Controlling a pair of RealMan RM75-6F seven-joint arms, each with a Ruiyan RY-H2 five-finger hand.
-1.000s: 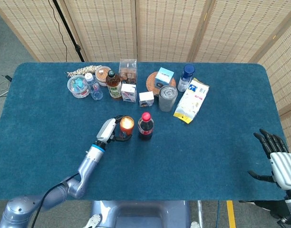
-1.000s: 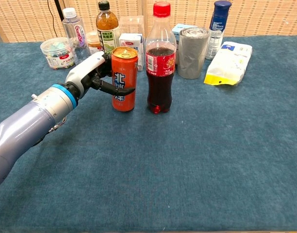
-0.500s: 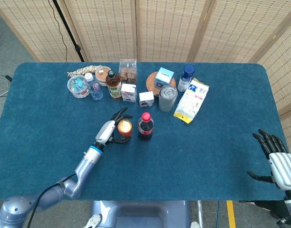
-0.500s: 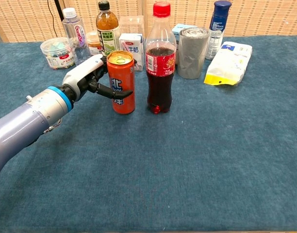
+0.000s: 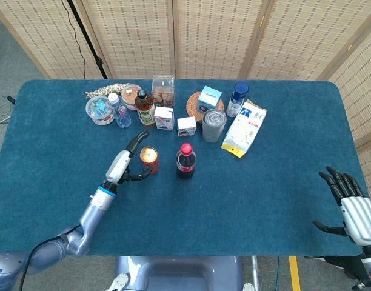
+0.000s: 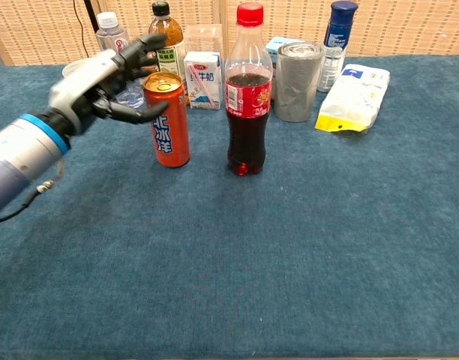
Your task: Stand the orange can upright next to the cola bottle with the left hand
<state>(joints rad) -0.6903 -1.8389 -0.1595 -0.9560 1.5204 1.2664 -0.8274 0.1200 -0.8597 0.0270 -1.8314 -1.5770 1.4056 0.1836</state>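
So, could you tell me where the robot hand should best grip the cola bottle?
Grip the cola bottle around its labelled middle, coming from its right side: it stands upright, and the orange can and left robot hand crowd its left, with cartons behind.

The left robot hand (image 6: 102, 79) is held raised at the end of an arm stretched forward from the lower left, fingers (image 6: 136, 114) spread apart and gripping nothing; the right robot hand (image 5: 349, 206) is seen low at the right edge, fingers extended and apart.
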